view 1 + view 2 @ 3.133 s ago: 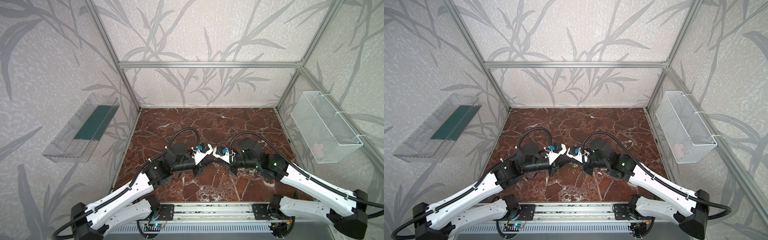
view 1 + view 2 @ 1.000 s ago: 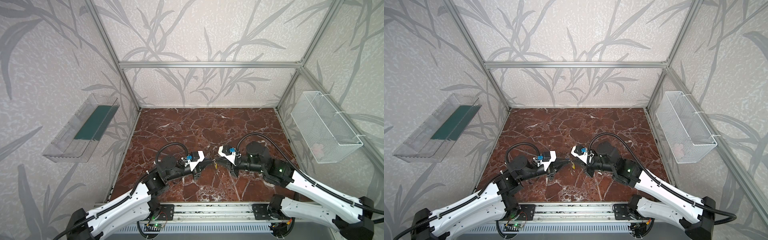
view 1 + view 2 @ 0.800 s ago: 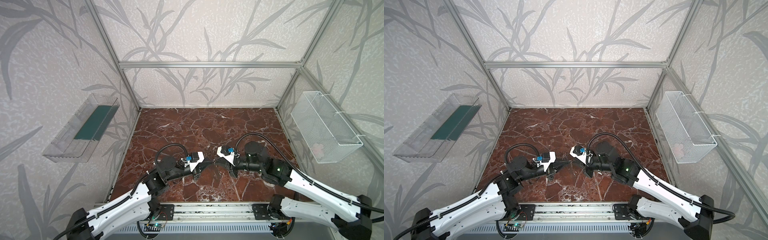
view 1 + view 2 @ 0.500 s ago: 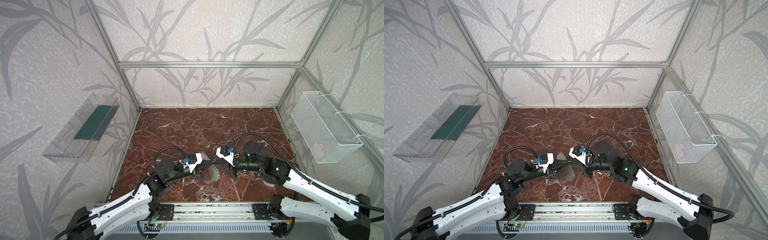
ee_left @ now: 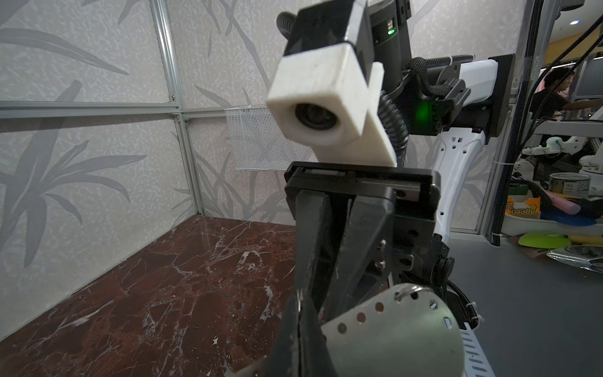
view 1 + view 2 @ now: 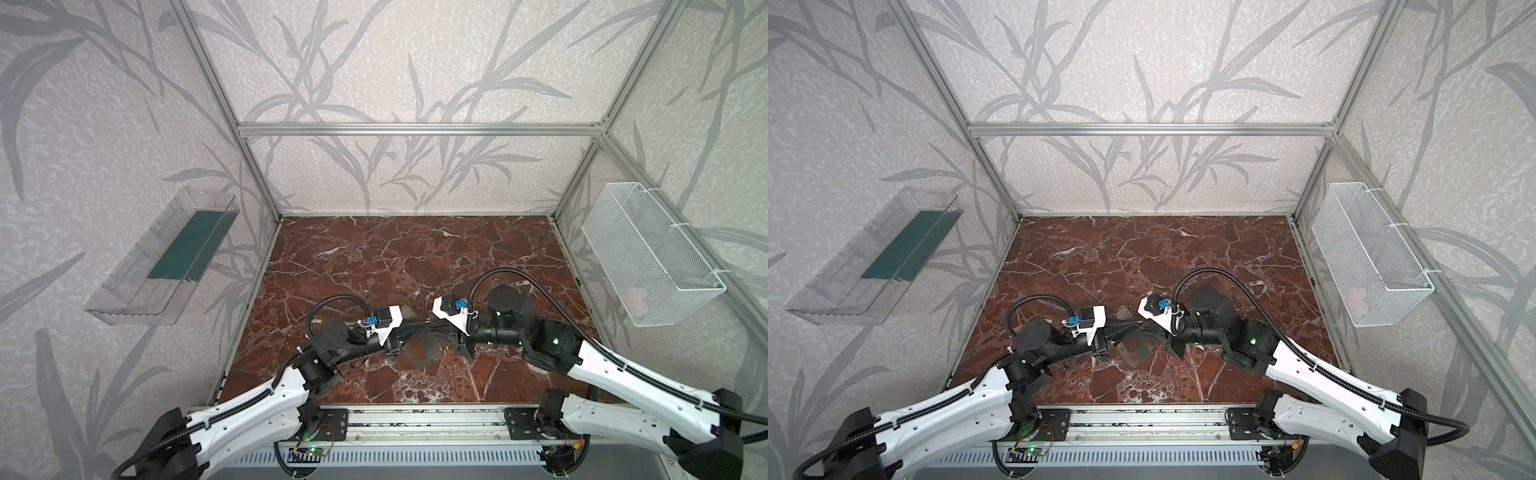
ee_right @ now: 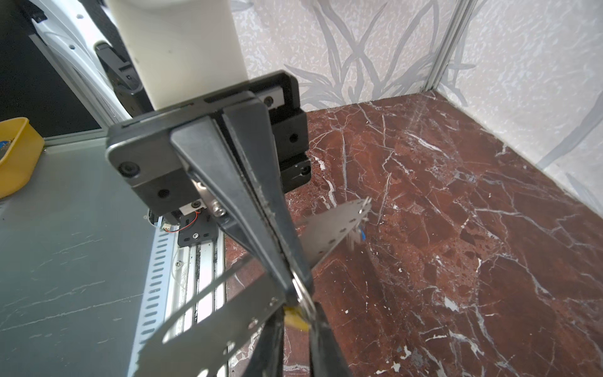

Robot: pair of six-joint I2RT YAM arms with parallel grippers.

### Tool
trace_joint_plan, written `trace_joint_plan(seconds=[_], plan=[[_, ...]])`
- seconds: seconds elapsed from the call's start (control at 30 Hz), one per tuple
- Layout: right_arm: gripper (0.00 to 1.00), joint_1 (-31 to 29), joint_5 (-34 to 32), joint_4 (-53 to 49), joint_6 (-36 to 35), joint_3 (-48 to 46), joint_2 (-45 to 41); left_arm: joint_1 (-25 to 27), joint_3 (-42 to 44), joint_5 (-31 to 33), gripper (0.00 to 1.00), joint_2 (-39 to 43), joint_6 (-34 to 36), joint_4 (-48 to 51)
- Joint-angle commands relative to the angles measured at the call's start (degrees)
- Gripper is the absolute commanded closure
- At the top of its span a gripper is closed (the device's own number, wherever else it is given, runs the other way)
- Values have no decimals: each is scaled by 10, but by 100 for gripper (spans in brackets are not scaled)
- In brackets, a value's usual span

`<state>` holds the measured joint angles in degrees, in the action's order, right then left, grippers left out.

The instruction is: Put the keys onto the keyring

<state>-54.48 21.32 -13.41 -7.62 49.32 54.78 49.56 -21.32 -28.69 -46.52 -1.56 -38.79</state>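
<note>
I see the left gripper [image 7: 293, 284] pressed together on the keyring [image 5: 391, 336]. It clamps one edge and holds the plate aslant with the desk [image 6: 374, 257] below it, which I judge keeps the row of small holes turned toward the other arm and free to reach. Just beside the keyring's holed edge, the right gripper [image 5: 311, 289] has its fingers drawn nearly together around the yellow key [image 7: 295, 320]. It seems to pinch the key's little wire ring, presumably to feed it into a hole, though the tips crowd too tightly to be sure. The blue key [image 7: 359, 233] hangs at the keyring's far end.
</note>
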Motion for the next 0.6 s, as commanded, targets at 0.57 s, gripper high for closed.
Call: trace_joint_plan(seconds=[0.57], plan=[[79,17,38,12,-33,-7,-37,-3,-1,-45,100,29,-7,0]])
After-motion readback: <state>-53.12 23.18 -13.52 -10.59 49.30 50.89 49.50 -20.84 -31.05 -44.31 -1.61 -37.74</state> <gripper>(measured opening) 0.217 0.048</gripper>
